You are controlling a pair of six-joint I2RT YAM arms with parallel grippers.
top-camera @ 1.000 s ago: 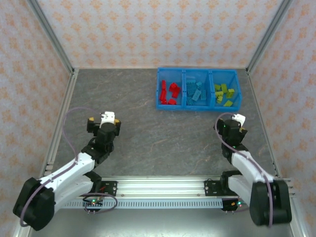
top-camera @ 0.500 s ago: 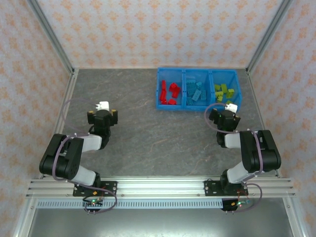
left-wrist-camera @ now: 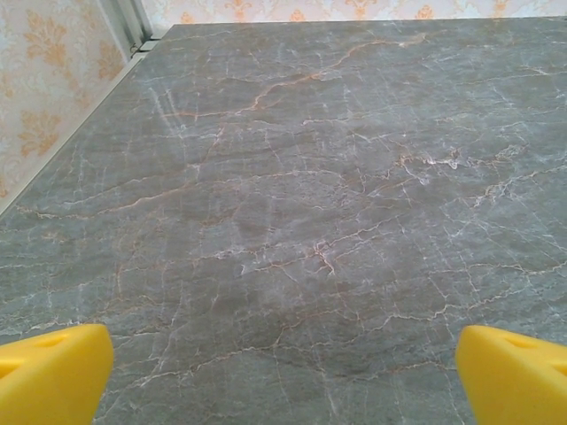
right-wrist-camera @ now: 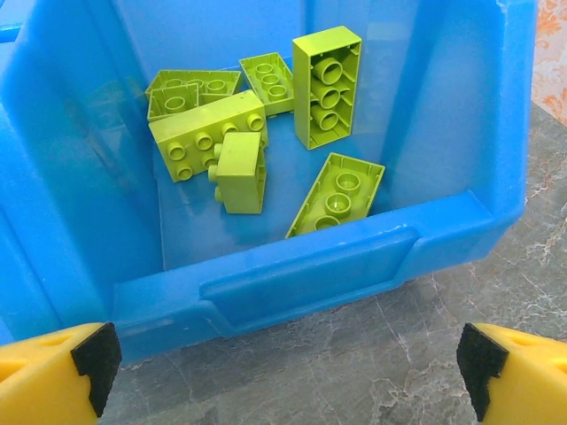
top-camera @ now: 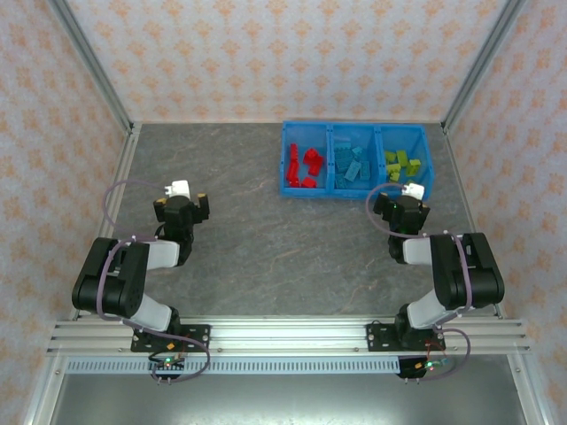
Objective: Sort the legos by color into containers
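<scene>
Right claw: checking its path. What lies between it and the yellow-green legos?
In the right wrist view, a strip of bare table and the bin's near wall separate the right claw from the yellow-green legos.

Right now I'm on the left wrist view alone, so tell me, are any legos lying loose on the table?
Observer: None that I can see from above. The legos all lie in the blue bin at the table's far right.
Operator: Are they sorted by color?
Observer: Yes. The red legos are in the left compartment, the light blue legos in the middle compartment, and the yellow-green legos in the right compartment.
</scene>
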